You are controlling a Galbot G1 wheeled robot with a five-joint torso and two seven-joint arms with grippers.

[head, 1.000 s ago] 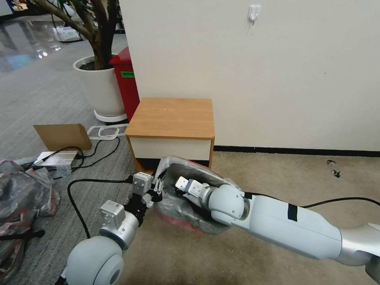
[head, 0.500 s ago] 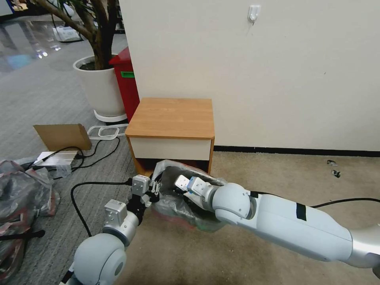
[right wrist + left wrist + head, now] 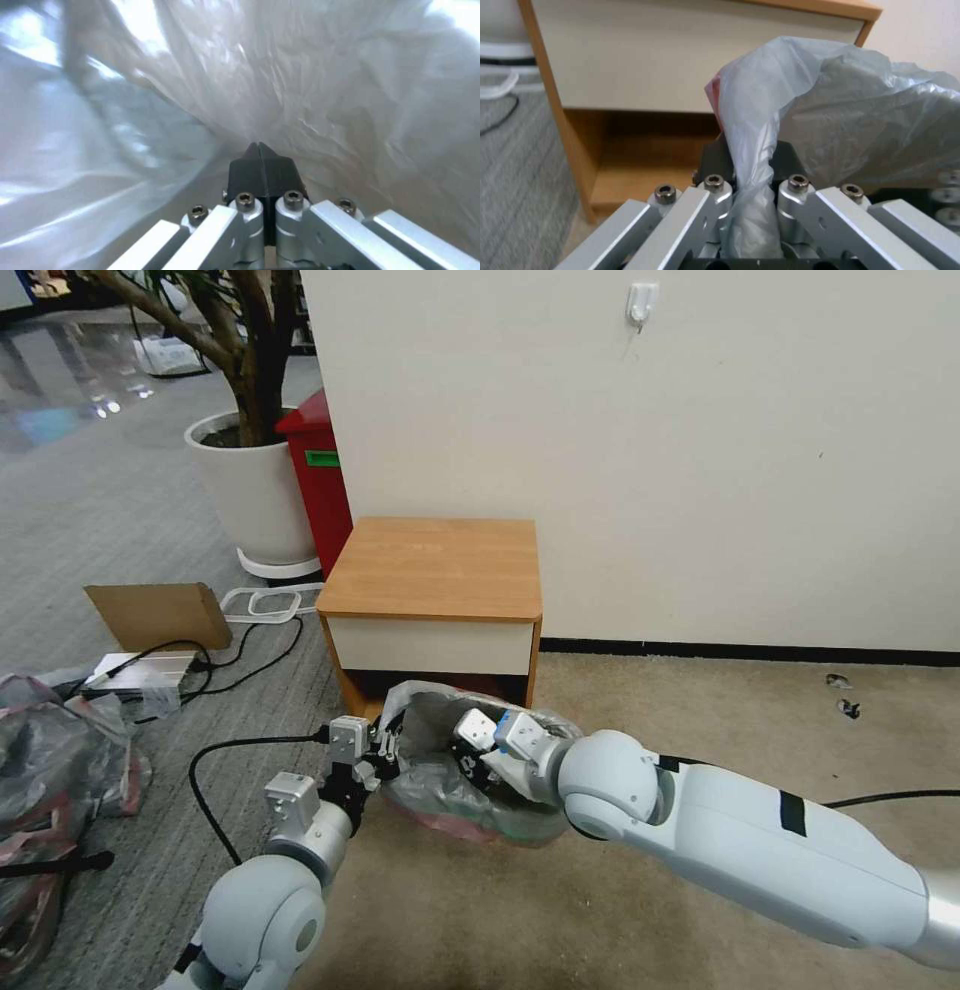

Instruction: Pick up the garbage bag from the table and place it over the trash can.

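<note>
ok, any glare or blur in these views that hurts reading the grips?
Head view: even light, sharp; glare only on the far glossy floor. Left wrist view: soft focus, yet the bag pinched in the left gripper reads clearly. Right wrist view: blown highlights on plastic, mild blur; right gripper reads shut.

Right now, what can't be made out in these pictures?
- The trash can: in the head view the garbage bag drapes whatever stands beneath.
- Right gripper: shut, pushed inside the bag; whether it pinches plastic is unclear.
- Left gripper: the clamped bag covers its fingertips.
</note>
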